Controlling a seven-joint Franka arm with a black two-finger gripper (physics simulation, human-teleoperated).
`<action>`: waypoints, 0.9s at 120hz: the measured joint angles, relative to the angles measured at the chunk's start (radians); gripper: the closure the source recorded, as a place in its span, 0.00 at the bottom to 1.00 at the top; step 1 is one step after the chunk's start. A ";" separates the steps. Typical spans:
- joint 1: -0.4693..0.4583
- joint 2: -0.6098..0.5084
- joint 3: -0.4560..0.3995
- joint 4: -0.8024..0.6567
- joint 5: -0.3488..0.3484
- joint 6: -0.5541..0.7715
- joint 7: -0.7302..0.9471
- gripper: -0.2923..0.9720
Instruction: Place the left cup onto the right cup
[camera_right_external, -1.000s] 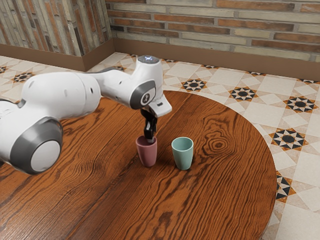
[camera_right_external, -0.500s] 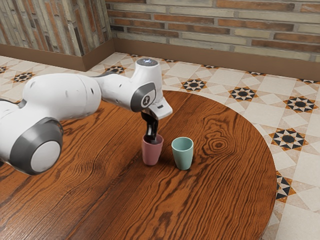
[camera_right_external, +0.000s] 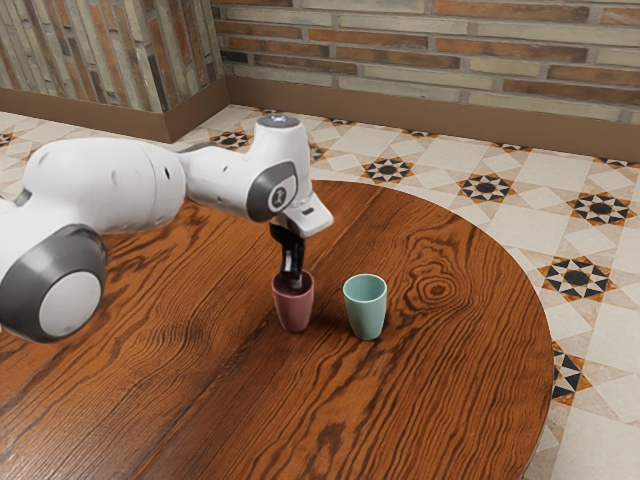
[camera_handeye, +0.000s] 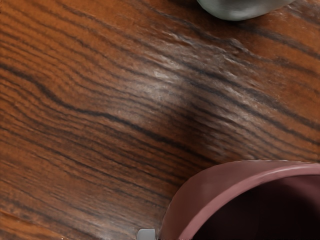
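The left cup is a pink cup (camera_right_external: 293, 306), standing upright on the round wooden table (camera_right_external: 200, 380). My gripper (camera_right_external: 292, 277) comes down from above, its black fingers shut on the cup's rim on the side away from the exterior camera. The right cup is a teal cup (camera_right_external: 364, 305), upright a short gap away toward the exterior view's right. In the wrist view the pink cup's rim (camera_handeye: 220, 192) lies just under my hand, and the teal cup's base (camera_handeye: 240, 7) lies beyond it across bare wood. Whether the pink cup's base touches the table cannot be told.
The table's curved edge (camera_right_external: 545, 330) runs along the exterior view's right, with patterned floor tiles (camera_right_external: 590, 210) beyond it. Brick walls (camera_right_external: 420, 50) stand at the back. My white arm (camera_right_external: 110, 210) spans the exterior view's left side over the table.
Half a second ago the gripper and pink cup had shifted toward the teal cup. Now both are back toward the exterior view's left, and the arm has drawn back a little.
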 joint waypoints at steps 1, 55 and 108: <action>0.000 -0.003 0.000 -0.003 0.000 0.000 0.000 0.85; 0.000 -0.077 0.000 -0.021 0.018 -0.007 -0.007 0.85; -0.005 -0.094 0.000 0.012 0.008 -0.026 -0.011 0.85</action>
